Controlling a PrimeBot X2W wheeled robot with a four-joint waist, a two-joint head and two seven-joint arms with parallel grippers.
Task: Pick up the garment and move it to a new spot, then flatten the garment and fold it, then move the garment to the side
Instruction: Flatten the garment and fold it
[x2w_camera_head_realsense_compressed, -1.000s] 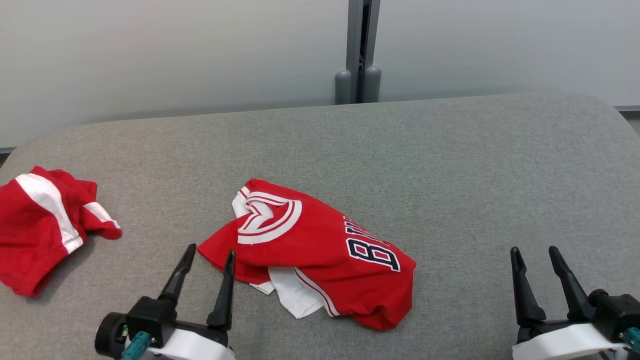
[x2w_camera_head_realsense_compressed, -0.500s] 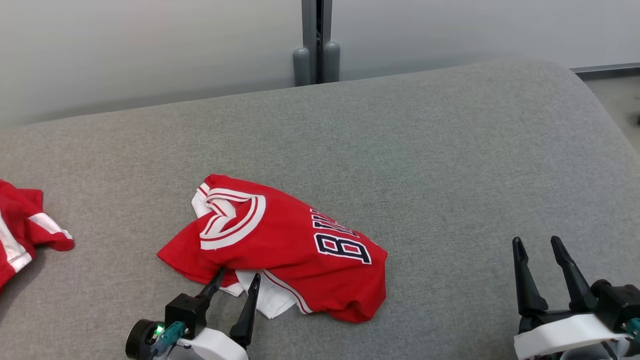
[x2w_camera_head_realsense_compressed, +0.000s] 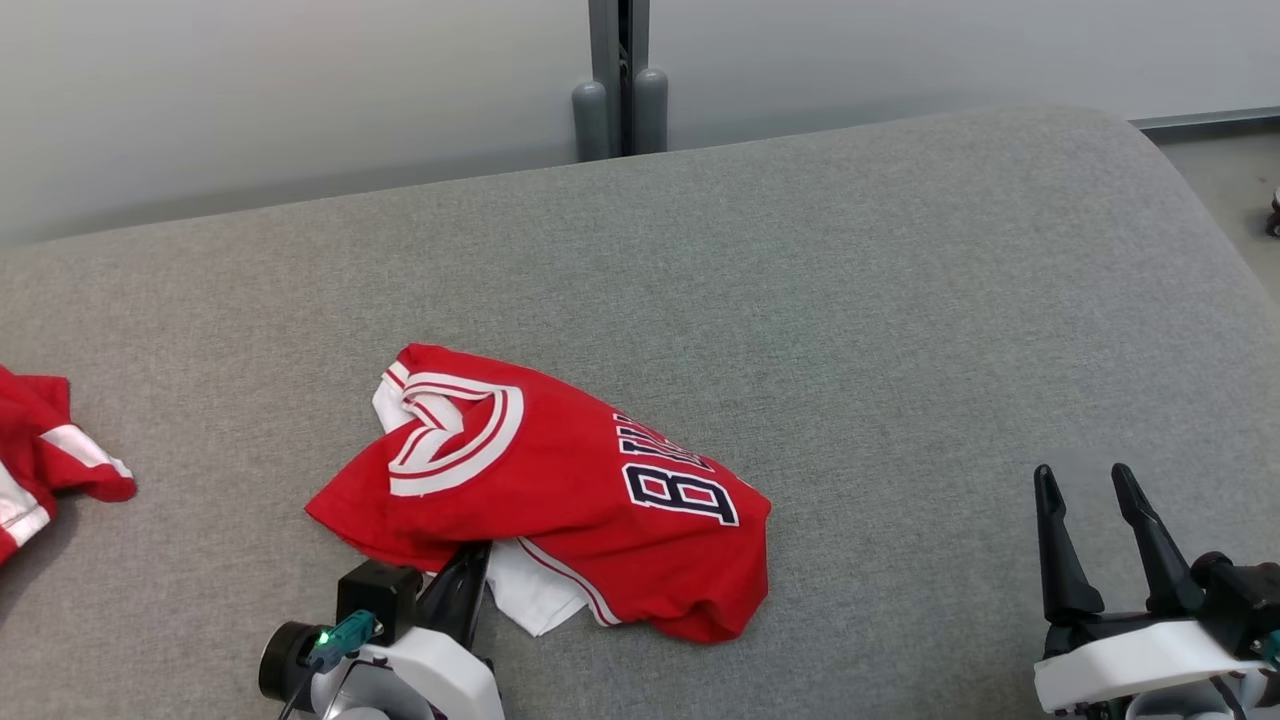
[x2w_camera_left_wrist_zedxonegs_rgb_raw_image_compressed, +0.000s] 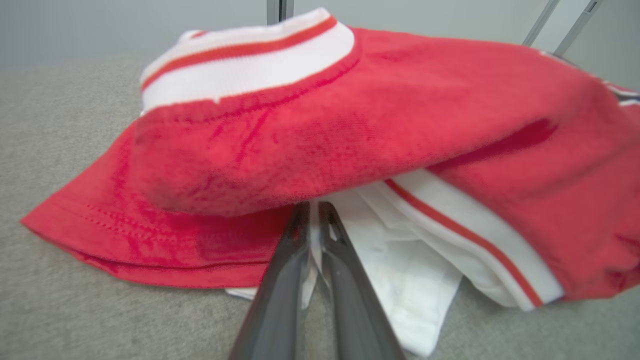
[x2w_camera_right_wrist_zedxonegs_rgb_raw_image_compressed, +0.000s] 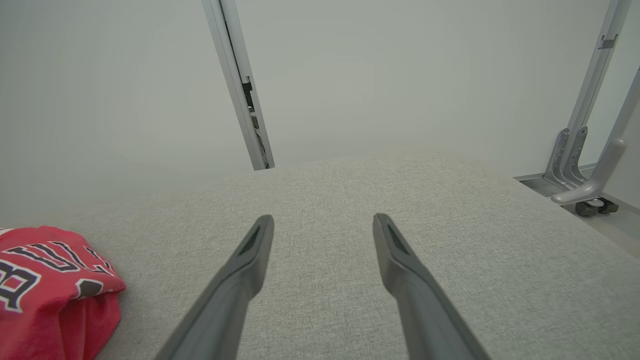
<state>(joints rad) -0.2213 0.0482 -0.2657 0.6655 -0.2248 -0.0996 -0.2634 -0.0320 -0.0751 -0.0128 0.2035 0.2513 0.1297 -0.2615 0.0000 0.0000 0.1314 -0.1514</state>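
Left wrist view: the left gripper (x2w_camera_left_wrist_zedxonegs_rgb_raw_image_compressed: 312, 210), wide a second ago, now pinches white cloth at 7 o'clock of the garment (x2w_camera_left_wrist_zedxonegs_rgb_raw_image_compressed: 375, 125), central on the cushion (x2w_camera_head_realsense_compressed: 850, 300); lifting can start, right gripper (x2w_camera_head_realsense_compressed: 1082, 472) wide

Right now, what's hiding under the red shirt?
Some white striped cloth pokes out beneath the red shirt, pinched by the left gripper. Anything deeper underneath is covered.

A broad upholstered surface (x2w_camera_head_realsense_compressed: 850, 300) in grey woven fabric, rounded at its far right corner, is set before a plain pale grey wall (x2w_camera_head_realsense_compressed: 250, 90). A grey metal post (x2w_camera_head_realsense_compressed: 620, 70) is seen against the wall. Grey floor (x2w_camera_head_realsense_compressed: 1225, 180) and metal frame legs (x2w_camera_right_wrist_zedxonegs_rgb_raw_image_compressed: 570, 155) are seen at the right, and everything is lit softly and evenly.
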